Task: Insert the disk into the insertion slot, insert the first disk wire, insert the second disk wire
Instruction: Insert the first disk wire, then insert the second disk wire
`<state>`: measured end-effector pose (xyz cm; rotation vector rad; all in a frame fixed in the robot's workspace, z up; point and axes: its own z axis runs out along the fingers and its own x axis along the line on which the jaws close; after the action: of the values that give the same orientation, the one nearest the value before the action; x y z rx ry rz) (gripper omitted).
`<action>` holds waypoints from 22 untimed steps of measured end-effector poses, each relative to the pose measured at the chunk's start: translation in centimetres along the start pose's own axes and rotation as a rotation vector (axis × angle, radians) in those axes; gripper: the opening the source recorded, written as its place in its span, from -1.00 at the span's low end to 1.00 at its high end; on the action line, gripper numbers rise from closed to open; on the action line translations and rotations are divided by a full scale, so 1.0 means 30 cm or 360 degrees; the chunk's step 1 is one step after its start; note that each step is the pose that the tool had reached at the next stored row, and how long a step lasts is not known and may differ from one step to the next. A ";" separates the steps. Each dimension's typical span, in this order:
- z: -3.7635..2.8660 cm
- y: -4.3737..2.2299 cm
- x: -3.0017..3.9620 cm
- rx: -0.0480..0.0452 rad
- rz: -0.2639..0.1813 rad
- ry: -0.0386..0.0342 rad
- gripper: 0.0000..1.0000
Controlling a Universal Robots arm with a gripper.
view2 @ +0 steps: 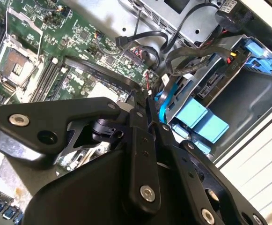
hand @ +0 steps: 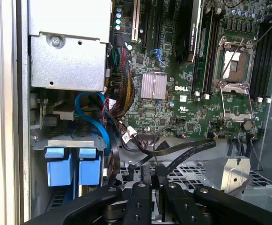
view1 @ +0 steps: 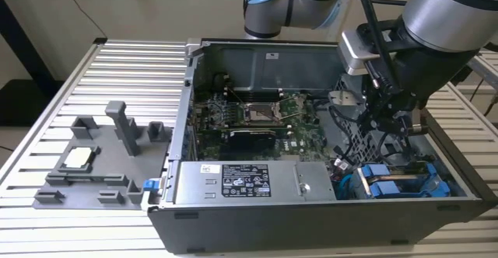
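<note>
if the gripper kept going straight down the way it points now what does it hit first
Probably the loose black cables lying over the perforated metal drive cage, just past the black gripper; depth is hard to judge.

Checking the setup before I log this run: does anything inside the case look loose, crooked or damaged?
Nothing looks damaged or crooked. The blue carrier fronts sit side by side in the drive bay, and the black cables lie slack by the motherboard, which seems normal. The gripper hangs above that bay.

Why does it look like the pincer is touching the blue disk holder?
Apart. In the first wrist view, the pincer sits over the grey perforated metal, with a black cable and open space between it and the blue disk carrier.
</note>
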<state>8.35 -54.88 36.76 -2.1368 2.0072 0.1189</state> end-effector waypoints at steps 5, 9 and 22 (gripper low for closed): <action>-0.001 -0.001 0.004 0.0000 0.0000 0.0000 -0.69; -0.005 -0.011 0.031 -0.0004 0.0001 -0.0002 -0.69; -0.020 -0.064 0.141 -0.0032 0.0008 -0.0015 -0.69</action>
<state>10.51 -59.05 36.70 -2.1395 2.0145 0.1497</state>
